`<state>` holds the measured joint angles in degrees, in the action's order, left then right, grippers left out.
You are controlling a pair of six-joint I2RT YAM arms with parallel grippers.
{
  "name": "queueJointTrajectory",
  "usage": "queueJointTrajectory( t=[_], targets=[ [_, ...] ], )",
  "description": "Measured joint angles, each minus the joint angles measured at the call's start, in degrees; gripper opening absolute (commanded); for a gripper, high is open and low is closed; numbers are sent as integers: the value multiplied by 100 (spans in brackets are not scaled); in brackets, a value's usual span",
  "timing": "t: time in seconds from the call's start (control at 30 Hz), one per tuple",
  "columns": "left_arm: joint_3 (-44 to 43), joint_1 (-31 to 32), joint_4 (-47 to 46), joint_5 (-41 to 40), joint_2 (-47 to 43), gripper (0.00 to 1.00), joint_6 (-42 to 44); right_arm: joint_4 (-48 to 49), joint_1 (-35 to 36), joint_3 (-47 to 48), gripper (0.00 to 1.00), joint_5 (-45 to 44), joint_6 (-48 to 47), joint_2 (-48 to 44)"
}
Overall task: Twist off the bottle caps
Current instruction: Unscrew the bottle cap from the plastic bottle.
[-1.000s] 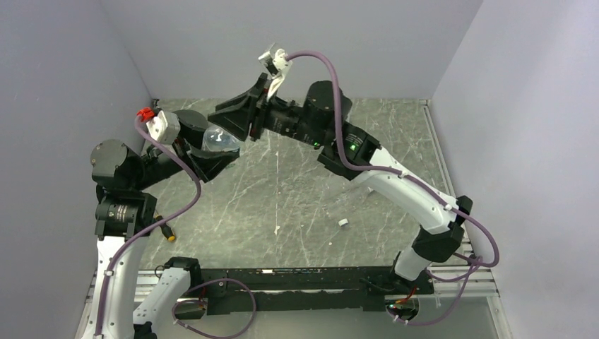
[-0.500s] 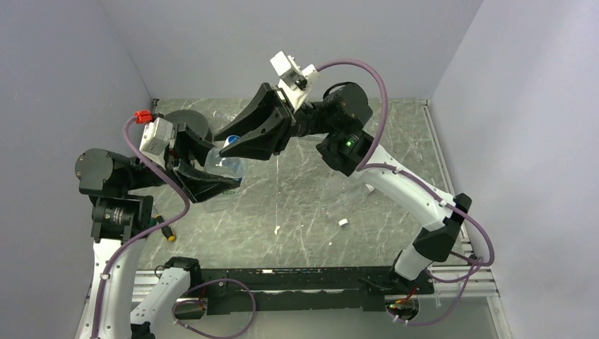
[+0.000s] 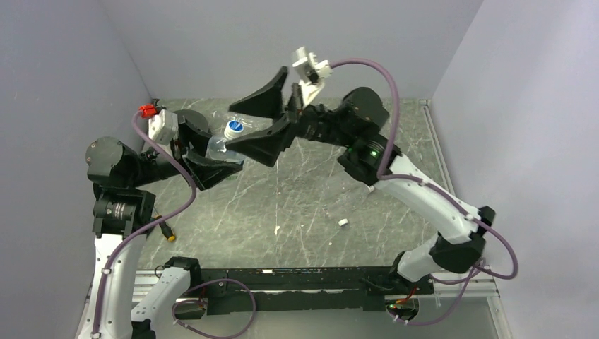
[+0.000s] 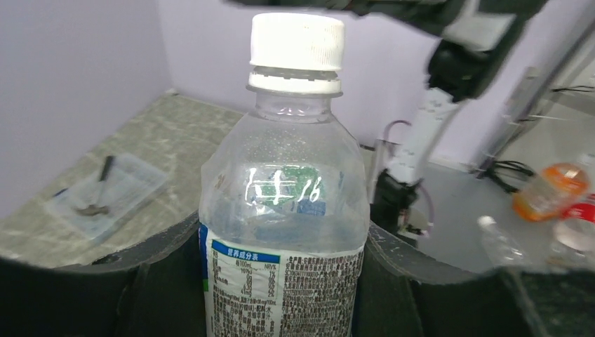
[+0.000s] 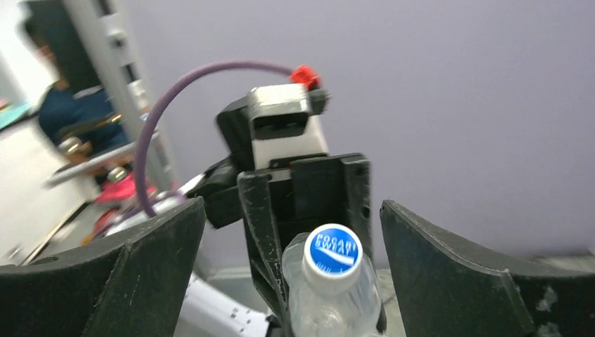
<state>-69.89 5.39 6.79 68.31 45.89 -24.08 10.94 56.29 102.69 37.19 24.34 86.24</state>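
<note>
Clear bottle clamped in left gripper, white cap on, right gripper spread apart

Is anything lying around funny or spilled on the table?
One thing: a small white loose cap lies by itself on the table, with no bottle beside it. A tinier white bit lies to its left, too small to tell what it is. Nothing looks spilled, and the bottle in the left hand is capped.

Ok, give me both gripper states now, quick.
Left gripper: closed on the bottle, holding its body.
Right gripper: open, jaws spread either side of the bottle cap, not touching it.
</note>
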Motion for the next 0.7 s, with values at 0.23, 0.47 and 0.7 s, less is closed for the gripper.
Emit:
queueJointTrajectory(
  t=[0.23, 0.47, 0.7],
  targets=[
    [85, -7, 645, -1237, -188, 0, 1187, -1134, 831, 455, 92, -3215, -529, -297],
    [232, -7, 837, -1764, -306, 0, 1912, -2308, 1110, 1574, 83, -4986, -619, 721],
    [315, -7, 994, -1939, -306, 0, 2194, -2833, 1104, 1832, 66, -5278, -570, 1246]
  ],
)
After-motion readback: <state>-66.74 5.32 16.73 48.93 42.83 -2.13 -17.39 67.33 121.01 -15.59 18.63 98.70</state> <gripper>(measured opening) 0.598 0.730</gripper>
